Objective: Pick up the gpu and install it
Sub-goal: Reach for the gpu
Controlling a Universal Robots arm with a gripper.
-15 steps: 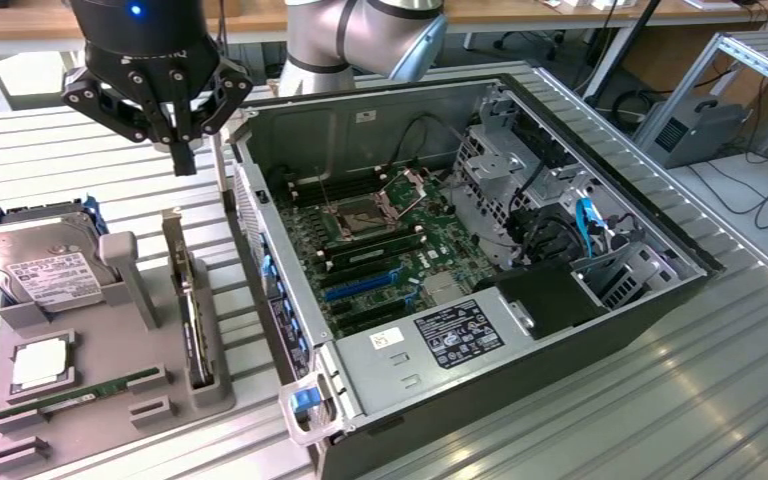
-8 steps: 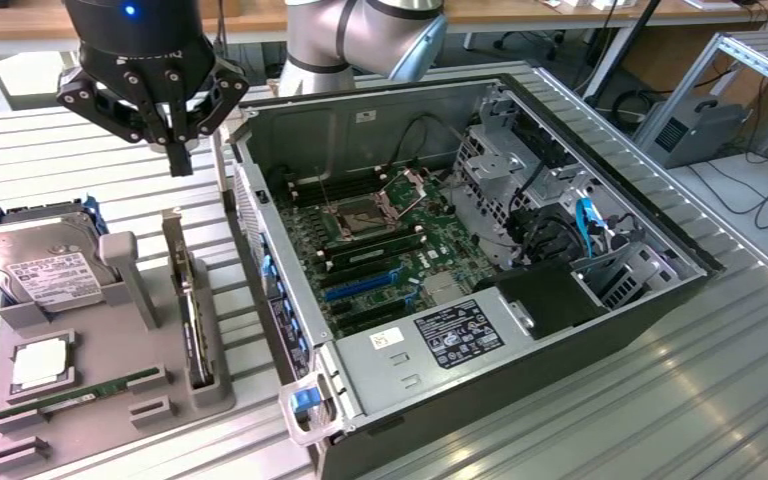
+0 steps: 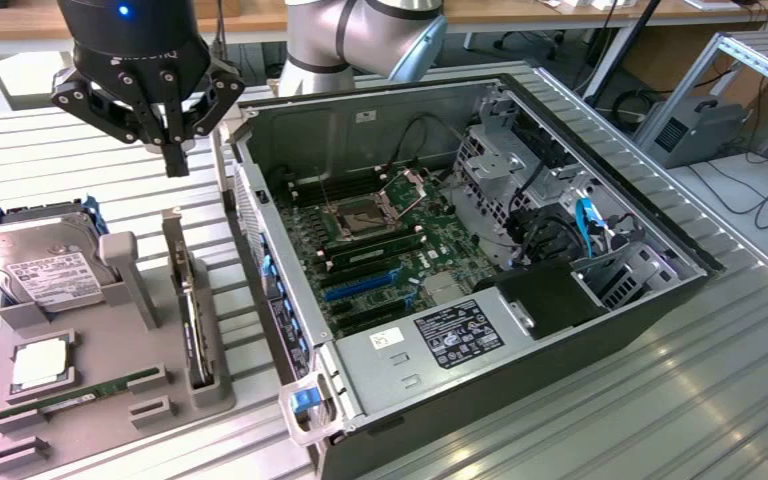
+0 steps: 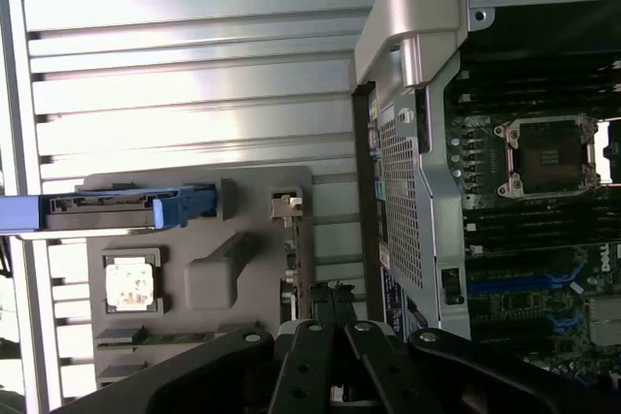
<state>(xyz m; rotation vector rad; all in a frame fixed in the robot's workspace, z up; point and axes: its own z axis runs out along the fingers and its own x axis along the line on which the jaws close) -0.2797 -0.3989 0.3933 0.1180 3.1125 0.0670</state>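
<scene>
An open computer case lies on its side on the slatted table, toward the exterior view's right, with the motherboard flat inside it and the power supply at its near end. Just beside the case, on the exterior view's left, sits a parts tray. The hard drive stands at the tray's far end; the processor and memory stick lie nearer. The gpu stands on edge along the tray's case-side rim. The gripper hangs above the card's far end.
</scene>
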